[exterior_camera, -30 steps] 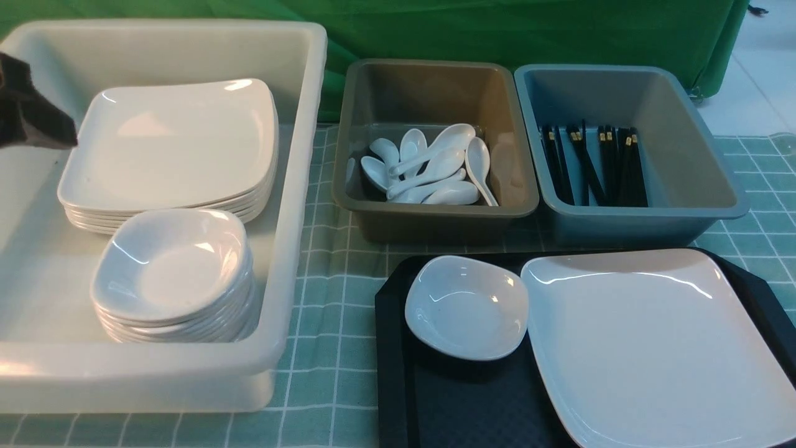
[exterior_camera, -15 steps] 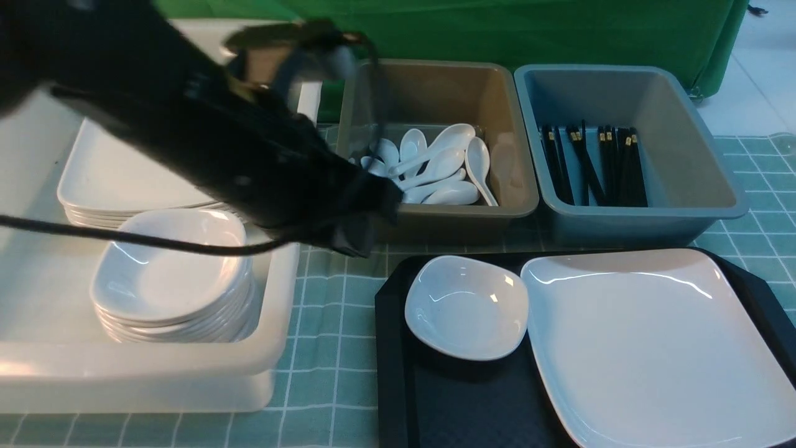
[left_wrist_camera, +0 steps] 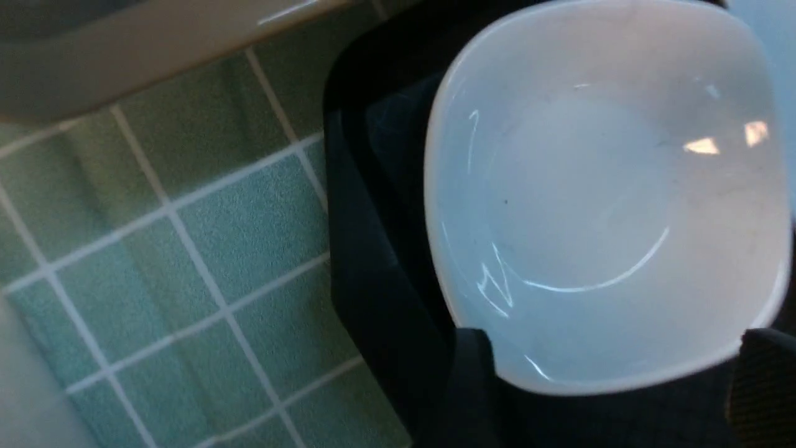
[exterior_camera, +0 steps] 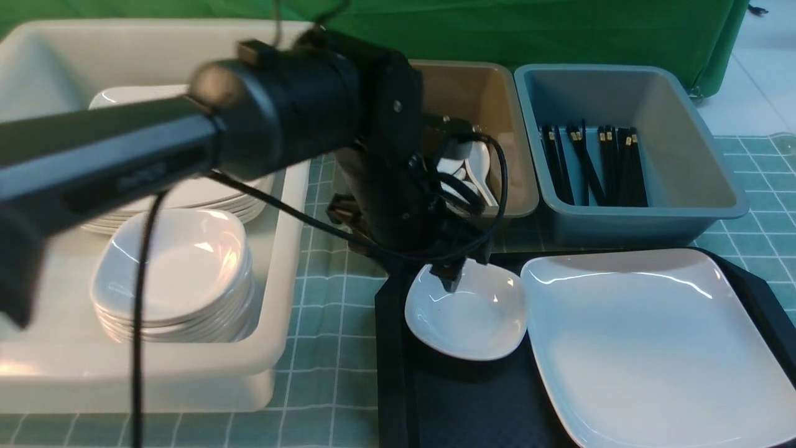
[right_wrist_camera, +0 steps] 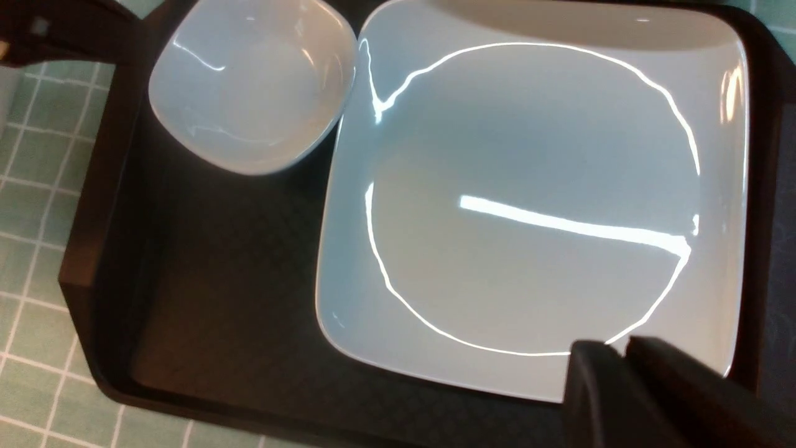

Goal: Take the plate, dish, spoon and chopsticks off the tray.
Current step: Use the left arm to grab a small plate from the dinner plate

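Observation:
The small white dish (exterior_camera: 466,311) sits at the far left of the black tray (exterior_camera: 393,373), touching the large white plate (exterior_camera: 653,342) beside it. My left gripper (exterior_camera: 456,274) hovers over the dish's far edge. In the left wrist view the gripper (left_wrist_camera: 619,348) is open, its fingers (left_wrist_camera: 472,379) standing wide to either side of the dish (left_wrist_camera: 609,199) rim. My right gripper (right_wrist_camera: 615,354) is shut and empty above a corner of the plate (right_wrist_camera: 528,199); it is out of the front view. No spoon or chopsticks show on the tray.
A big white tub (exterior_camera: 292,205) at left holds stacked plates and dishes (exterior_camera: 174,274). Behind the tray, a brown tub (exterior_camera: 516,186) holds several spoons and a blue-grey tub (exterior_camera: 715,186) several chopsticks (exterior_camera: 591,165). The left arm (exterior_camera: 292,118) and its cable cross the white tub.
My left arm has swung from the far left, across the white tub, to the dish on the tray. The dish, plate and tray have not moved.

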